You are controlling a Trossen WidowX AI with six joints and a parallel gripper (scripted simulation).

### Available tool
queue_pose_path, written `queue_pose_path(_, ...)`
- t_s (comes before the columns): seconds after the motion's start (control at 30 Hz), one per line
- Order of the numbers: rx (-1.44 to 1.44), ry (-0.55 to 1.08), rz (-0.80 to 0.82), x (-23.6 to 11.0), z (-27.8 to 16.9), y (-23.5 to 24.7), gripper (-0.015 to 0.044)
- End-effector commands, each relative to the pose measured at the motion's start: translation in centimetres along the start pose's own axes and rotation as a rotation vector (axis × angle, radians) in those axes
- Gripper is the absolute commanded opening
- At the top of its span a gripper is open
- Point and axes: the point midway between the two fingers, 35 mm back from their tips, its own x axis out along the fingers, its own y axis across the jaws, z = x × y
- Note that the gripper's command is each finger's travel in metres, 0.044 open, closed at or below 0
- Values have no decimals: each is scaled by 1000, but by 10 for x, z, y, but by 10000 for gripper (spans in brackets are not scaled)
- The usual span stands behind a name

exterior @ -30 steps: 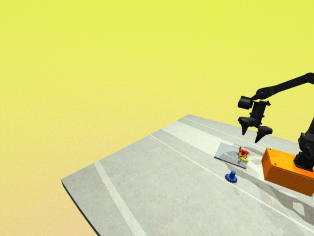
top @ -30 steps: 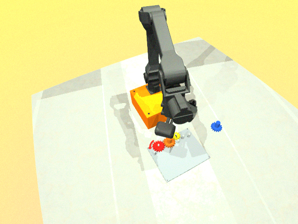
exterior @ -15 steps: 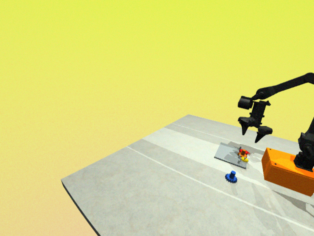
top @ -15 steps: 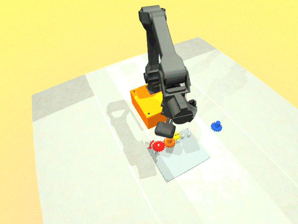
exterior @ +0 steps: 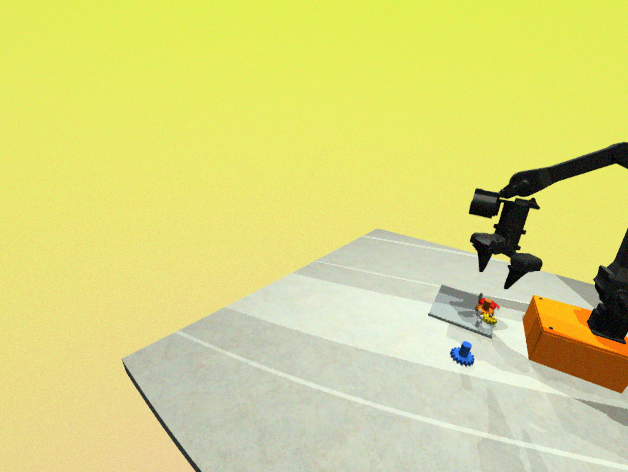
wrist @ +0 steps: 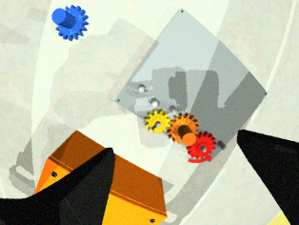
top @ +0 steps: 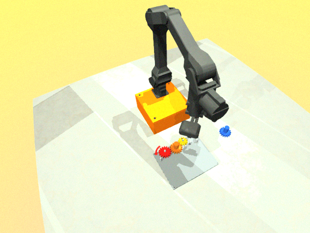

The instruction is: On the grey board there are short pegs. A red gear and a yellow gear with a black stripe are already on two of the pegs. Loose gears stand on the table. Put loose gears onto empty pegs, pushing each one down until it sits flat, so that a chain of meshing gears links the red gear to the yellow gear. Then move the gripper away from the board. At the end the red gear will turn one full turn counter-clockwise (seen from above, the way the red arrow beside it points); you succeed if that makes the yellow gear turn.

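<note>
Seen from above, left to right, the mottled, stone-like grey worktop (top: 87, 175) (exterior: 304, 355) (wrist: 105, 57) reaches its left corner well apart from an orange block-shaped base box (top: 160, 112) (exterior: 573, 334) (wrist: 138, 191) with round screw heads. A smooth, thin grey rectangular board (top: 200, 168) (exterior: 451, 304) (wrist: 190, 48) lies in front, inside the worktop's edges. On it are a curved red arrow (top: 157, 150) (wrist: 200, 160), a toothed red gear (top: 168, 152) (exterior: 493, 302) (wrist: 205, 143), an orange gear with a cylindrical handle (top: 175, 146) (exterior: 486, 307) (wrist: 183, 128), and a yellow toothed gear (top: 181, 141) (exterior: 490, 319) (wrist: 157, 119). The orange one sits between the others; full tooth contact is hard to tell. The black gripper (top: 189, 132) (exterior: 493, 279) (wrist: 177, 146) hangs above, tapered fingers spread wide, holding nothing. Short silver pegs (top: 196, 140) (wrist: 141, 89) stand bare past the yellow gear. Toward the worktop's right edge, apart from the board, stands a blue gear with a cylindrical handle (top: 225, 131) (exterior: 462, 355) (wrist: 70, 21).
</note>
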Motion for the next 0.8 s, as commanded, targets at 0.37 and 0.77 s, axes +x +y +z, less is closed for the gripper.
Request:
queue_pose_path(0.37,-24,-8,24,-30,109,165,440)
queue_pose_path(0.77,-31,-10,32,-41,117,230,440)
